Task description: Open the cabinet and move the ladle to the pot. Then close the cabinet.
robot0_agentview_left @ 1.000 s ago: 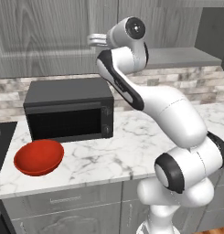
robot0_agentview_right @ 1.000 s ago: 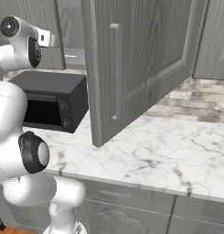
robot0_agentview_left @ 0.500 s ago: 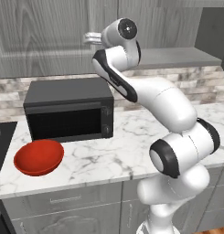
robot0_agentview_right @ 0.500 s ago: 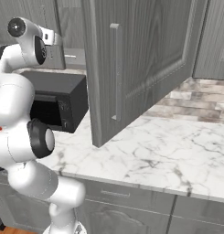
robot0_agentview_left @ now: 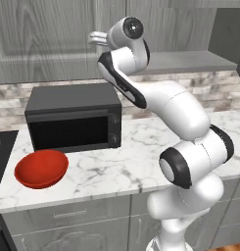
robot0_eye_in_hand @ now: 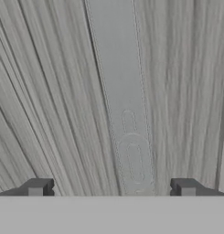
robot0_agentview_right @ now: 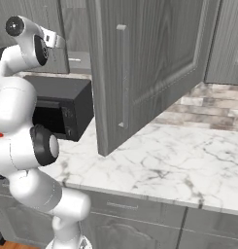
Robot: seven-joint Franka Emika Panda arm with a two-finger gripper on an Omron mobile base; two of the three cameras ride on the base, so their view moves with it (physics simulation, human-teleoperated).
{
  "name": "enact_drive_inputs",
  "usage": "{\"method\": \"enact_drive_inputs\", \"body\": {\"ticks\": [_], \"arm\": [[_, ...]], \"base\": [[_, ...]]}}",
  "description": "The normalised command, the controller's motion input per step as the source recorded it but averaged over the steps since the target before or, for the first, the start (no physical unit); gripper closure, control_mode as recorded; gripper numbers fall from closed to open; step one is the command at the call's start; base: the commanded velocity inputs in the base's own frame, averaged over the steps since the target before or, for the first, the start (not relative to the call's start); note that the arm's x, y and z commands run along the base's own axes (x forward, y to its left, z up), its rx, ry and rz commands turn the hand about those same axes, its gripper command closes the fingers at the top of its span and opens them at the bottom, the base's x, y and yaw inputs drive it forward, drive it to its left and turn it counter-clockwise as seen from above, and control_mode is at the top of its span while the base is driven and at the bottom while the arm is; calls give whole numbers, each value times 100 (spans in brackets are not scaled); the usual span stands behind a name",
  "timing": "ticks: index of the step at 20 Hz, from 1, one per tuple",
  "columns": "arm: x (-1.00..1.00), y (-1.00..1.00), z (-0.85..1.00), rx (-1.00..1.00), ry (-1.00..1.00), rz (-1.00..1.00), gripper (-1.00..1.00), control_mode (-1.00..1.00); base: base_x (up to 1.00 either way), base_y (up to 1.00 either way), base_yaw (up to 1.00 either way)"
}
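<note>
Red bowl (robot0_agentview_left: 41,168) is sitting at the left end of the marble counter (robot0_agentview_left: 116,166), just in front of the black microwave (robot0_agentview_left: 75,120) — not a task item. The pot is just showing its edge on the black stovetop at the far left, so that's where the ladle has to go.

Moving right: the arm is reaching up high, with the gripper (robot0_agentview_left: 96,37) pointing at the upper grey cabinet (robot0_agentview_left: 48,39) fronts above the microwave. In the hand view the fingertips (robot0_eye_in_hand: 38,187) are standing wide apart with nothing between them — hand is released, empty. Straight ahead of them a slim bar handle (robot0_eye_in_hand: 120,98) is running up the wood grain, framed between the two tips, so the gripper looks to be lining up on a handle; contact not showing.

Further right, in the right base view, one cabinet door (robot0_agentview_right: 149,68) is already swinging well out over the counter, its own vertical handle (robot0_agentview_right: 122,75) facing the camera. So opening is at least partly done. Whether the second door is needing to be opened too is a guess from the handle approach.

The ladle isn't visible — presumably inside the cabinet, can't confirm. Judging progress: early. Ladle pick, transfer to pot and closing the cabinet are all remaining.
</note>
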Motion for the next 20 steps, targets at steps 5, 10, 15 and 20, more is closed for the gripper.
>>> {"method": "enact_drive_inputs", "body": {"ticks": [5, 10, 15, 20], "arm": [[21, 36, 0, 0, 0, 2, -100, -100], [17, 44, 0, 0, 0, 5, 100, -100], [1, 41, 0, 0, 0, 10, 100, -100], [0, 82, 0, 0, -3, 12, 100, -100]], "base": [[0, 0, 0], [0, 0, 0], [0, 0, 0], [0, 0, 0]]}}
